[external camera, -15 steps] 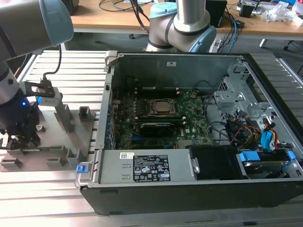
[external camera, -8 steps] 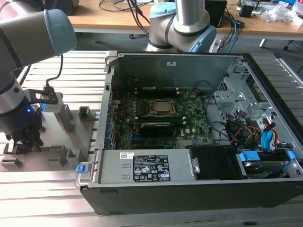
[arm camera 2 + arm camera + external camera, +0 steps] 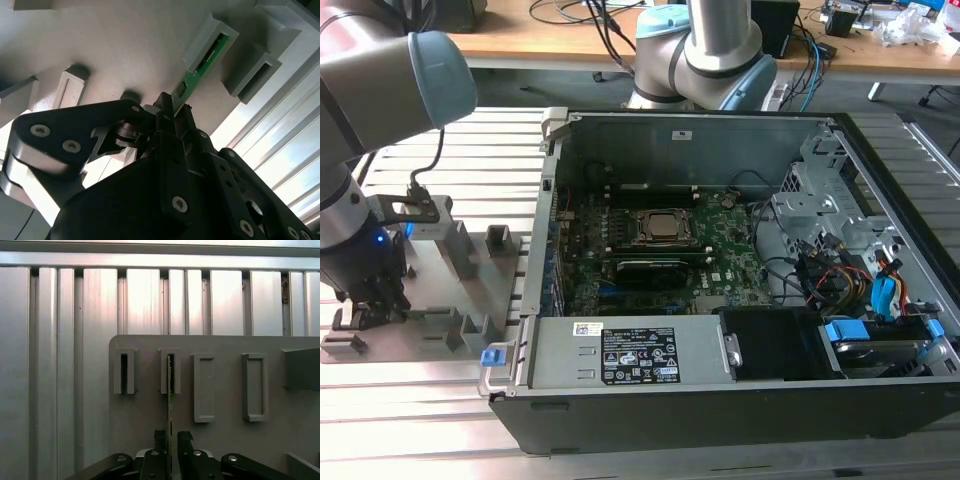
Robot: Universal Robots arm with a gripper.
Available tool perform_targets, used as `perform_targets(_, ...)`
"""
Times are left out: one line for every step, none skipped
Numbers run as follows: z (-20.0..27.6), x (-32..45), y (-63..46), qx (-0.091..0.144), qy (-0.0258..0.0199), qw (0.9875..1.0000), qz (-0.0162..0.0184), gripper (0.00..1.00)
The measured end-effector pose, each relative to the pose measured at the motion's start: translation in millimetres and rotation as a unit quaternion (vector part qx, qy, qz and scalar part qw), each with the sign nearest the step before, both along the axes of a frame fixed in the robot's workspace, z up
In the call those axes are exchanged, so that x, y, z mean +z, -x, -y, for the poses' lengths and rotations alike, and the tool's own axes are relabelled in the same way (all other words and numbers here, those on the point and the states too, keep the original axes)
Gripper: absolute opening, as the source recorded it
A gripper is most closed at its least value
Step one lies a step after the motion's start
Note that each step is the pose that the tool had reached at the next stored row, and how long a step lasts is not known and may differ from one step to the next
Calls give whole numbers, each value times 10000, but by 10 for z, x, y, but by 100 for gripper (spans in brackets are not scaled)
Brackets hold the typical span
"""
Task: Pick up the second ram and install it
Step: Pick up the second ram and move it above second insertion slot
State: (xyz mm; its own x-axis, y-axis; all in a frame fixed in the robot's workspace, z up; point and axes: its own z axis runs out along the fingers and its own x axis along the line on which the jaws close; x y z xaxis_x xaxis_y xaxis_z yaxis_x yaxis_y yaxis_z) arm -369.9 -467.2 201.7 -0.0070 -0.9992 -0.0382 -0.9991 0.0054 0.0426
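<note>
**Tight fit at the fixture plate (image 3: 140, 415), free ribbed table (image 3: 150, 300) beyond its edge**

The gripper (image 3: 172, 434) straddles the second ram (image 3: 169, 407), its fingers (image 3: 160, 437) apart with only a sliver of room on either side of the stick. The ram's slotted block (image 3: 176, 375) has a twin slotted block (image 3: 116, 372) on one side and a grey frame block (image 3: 204, 387) on the other, with bare plate between them. In the exterior view, taller fixture blocks (image 3: 460, 245) crowd the arm, and the computer case wall (image 3: 528, 290) hems the plate on the exterior view's right.
</note>
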Motion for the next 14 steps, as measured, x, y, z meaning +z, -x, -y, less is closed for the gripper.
perform_targets(0, -5, 0, 3, -1, 10000, 1, 24)
perform_targets(0, -6, 0, 4, -1, 10000, 1, 24)
perform_targets(0, -6, 1, 4, 0, 10000, 0, 24)
perform_targets(0, -7, 1, 4, 0, 10000, 0, 24)
perform_targets(0, -7, 1, 4, 0, 10000, 0, 24)
perform_targets(0, -8, 0, 4, -1, 10000, 1, 24)
perform_targets(0, -8, 0, 4, -1, 10000, 1, 23)
perform_targets(0, -9, 1, 4, -1, 10000, 1, 16)
perform_targets(0, -9, 1, 3, 0, 10000, 1, 14)
perform_targets(0, -9, 1, 4, -1, 10000, 1, 14)
perform_targets(0, -10, 1, 3, -1, 10000, 1, 14)
perform_targets(0, -10, 1, 4, -1, 10000, 1, 14)
perform_targets(0, -11, 1, 4, -1, 10000, 1, 14)
perform_targets(0, -11, 1, 3, -1, 10000, 1, 14)
